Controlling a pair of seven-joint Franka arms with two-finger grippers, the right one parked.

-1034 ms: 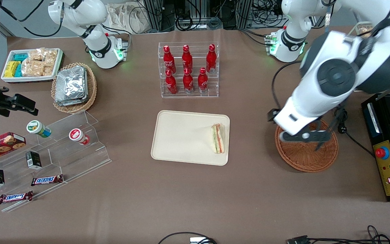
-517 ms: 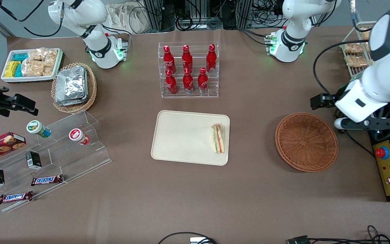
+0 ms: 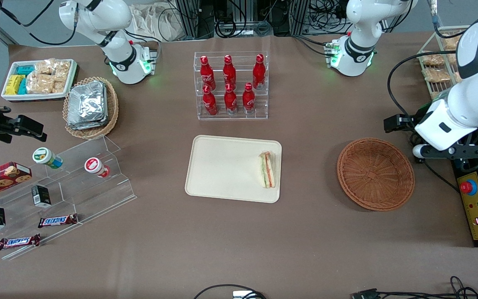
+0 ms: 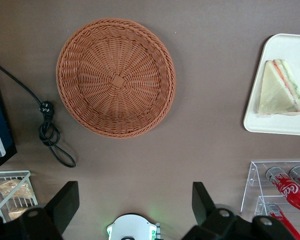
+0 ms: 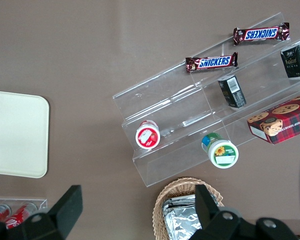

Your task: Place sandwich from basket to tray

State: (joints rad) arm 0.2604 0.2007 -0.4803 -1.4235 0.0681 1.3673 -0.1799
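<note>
With the sandwich [image 3: 267,170] lying on the tray [image 3: 218,166] and the basket [image 3: 375,174] empty, the task looks done, so the pincer [image 4: 135,207], spread wide and holding nothing, should park clear above the counter [image 3: 305,241].

We see our hand [image 4: 132,207] now high by the counter's working-arm end, off the basket [image 3: 375,174] it hung over a second ago, fingers [image 4: 65,205] spread.

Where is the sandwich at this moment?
The sandwich lies on the cream tray, at the tray edge nearest the empty brown wicker basket. The open end effector hangs high, apart from it.
</note>
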